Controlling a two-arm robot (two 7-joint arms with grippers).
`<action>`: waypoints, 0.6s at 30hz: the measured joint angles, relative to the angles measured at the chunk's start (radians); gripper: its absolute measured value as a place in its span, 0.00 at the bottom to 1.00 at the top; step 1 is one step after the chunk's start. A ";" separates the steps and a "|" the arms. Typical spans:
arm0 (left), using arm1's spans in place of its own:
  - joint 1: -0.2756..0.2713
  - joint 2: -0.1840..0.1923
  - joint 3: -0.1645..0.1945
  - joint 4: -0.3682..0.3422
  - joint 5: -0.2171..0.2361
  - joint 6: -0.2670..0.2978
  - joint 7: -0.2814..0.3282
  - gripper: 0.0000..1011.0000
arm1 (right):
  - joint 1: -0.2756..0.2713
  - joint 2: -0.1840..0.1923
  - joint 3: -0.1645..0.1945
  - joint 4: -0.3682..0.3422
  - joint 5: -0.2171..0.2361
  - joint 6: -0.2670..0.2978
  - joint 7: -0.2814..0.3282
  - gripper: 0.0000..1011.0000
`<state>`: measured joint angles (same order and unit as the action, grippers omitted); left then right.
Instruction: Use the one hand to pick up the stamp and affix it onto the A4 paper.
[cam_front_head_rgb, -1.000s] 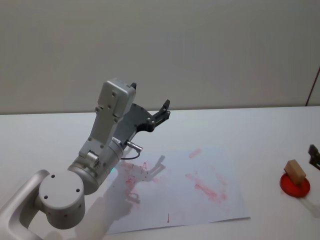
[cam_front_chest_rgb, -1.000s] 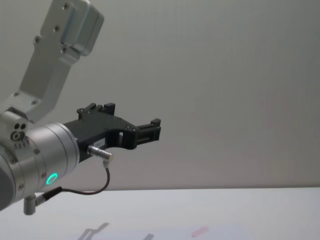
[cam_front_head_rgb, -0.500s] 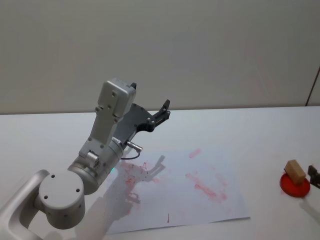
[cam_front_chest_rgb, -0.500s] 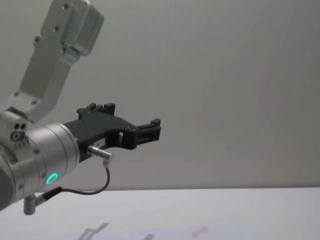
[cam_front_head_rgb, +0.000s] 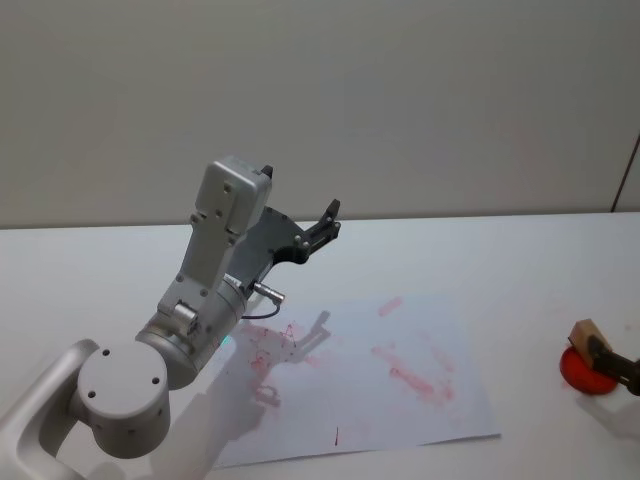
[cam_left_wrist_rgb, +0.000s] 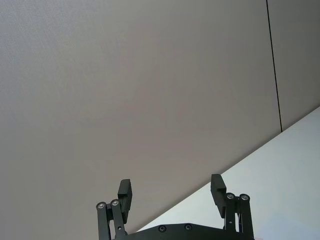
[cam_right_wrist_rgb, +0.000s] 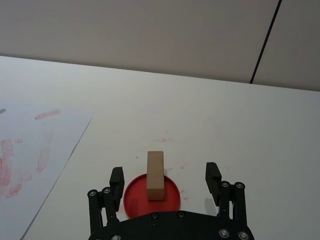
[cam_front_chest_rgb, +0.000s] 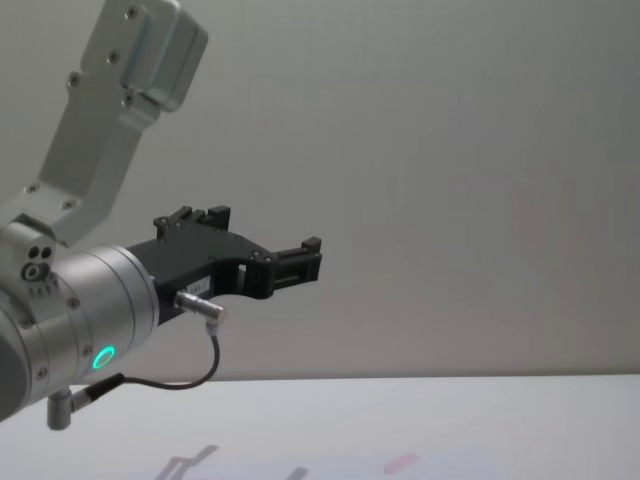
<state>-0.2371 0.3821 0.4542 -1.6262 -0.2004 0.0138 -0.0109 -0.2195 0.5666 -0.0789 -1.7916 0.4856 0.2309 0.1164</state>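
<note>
Stamp (cam_right_wrist_rgb: 155, 175) on pad (cam_right_wrist_rgb: 135, 196), right hand (cam_right_wrist_rgb: 165, 174) spread near, left hand (cam_left_wrist_rgb: 170, 185) raised

table (cam_front_head_rgb: 520, 260): white and flat, seen under a plain wall | red pad (cam_right_wrist_rgb: 172, 194): round and flat, laid on the table far to the right | red smudges (cam_right_wrist_rgb: 162, 139): faint, seen on the table just past the red pad | wall (cam_front_head_rgb: 400, 100): grey, seen behind the table | dark line (cam_right_wrist_rgb: 265, 42): thin, seen running down the wall to the table's far edge

A plain grey-beige wall (cam_front_head_rgb: 400, 100) rises behind the white table (cam_front_head_rgb: 480, 250), meeting its far edge. Above the table's right end, a thin dark seam (cam_right_wrist_rgb: 265, 42) runs down the wall. Soft, even light.
</note>
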 joint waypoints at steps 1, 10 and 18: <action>0.000 0.000 0.000 0.000 0.000 0.000 0.000 0.99 | 0.014 -0.007 -0.006 0.010 -0.009 0.007 0.006 0.99; 0.000 0.000 0.000 0.000 0.000 0.000 0.000 0.99 | 0.073 -0.039 -0.033 0.050 -0.059 0.044 0.028 0.99; 0.000 0.000 0.000 0.000 0.000 0.000 0.000 0.99 | 0.116 -0.066 -0.055 0.084 -0.104 0.080 0.032 0.99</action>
<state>-0.2371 0.3821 0.4542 -1.6262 -0.2004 0.0138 -0.0109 -0.1038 0.5009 -0.1334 -1.7074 0.3812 0.3107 0.1484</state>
